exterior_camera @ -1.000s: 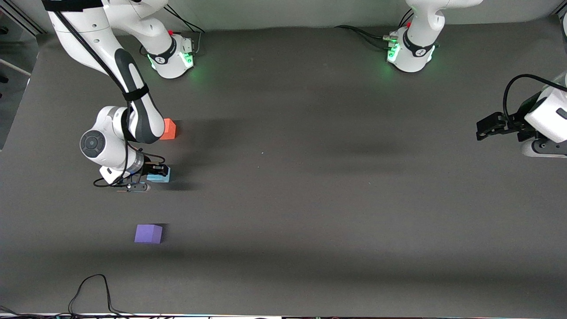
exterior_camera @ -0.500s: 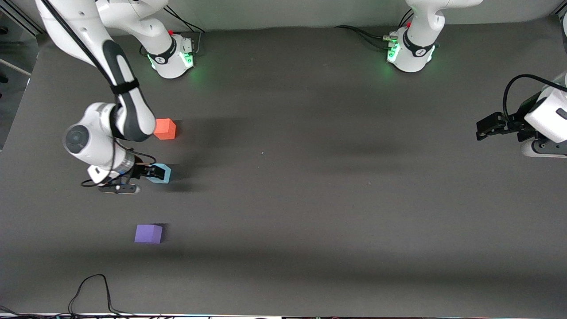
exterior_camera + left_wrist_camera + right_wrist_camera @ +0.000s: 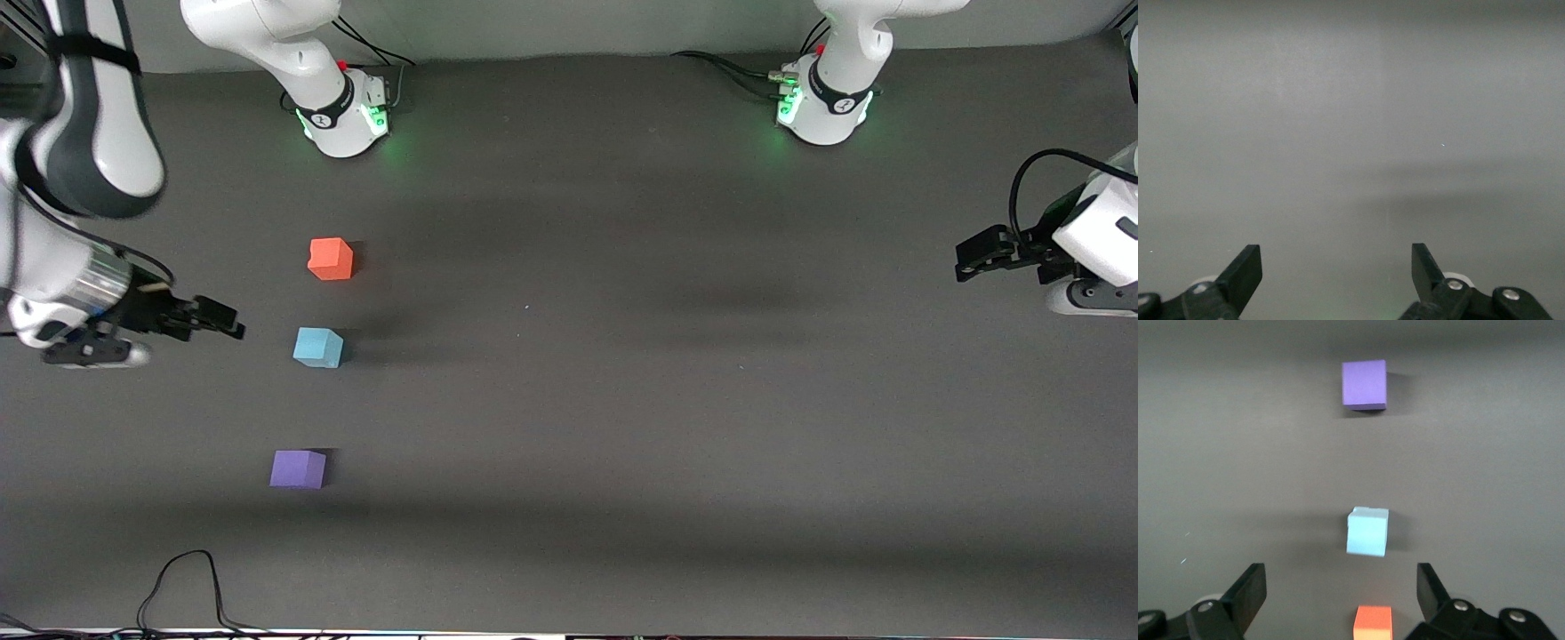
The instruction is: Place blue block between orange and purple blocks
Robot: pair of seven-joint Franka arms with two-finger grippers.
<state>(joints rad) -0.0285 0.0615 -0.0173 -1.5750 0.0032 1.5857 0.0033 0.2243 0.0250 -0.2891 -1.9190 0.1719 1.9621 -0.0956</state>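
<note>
Since a second ago, the right gripper (image 3: 233,327) has let go of the blue block (image 3: 317,347) and pulled away toward the left edge of the front view, so it now hangs over bare table at the right arm's end, apart from all three blocks. Its fingers are spread wide with nothing between them, as the right wrist view shows.

That blue block sits on the table (image 3: 622,400) in the left part of the front view, in a loose column with the others: the orange block (image 3: 331,259) is above it in the frame, farther from the front camera, and the purple block (image 3: 298,468) is below it, nearer the camera. It touches neither; the gap to the purple one looks a little larger.

At the right edge of the front view, the left gripper (image 3: 965,260) waits over the table, its fingers also spread and empty in the left wrist view.
</note>
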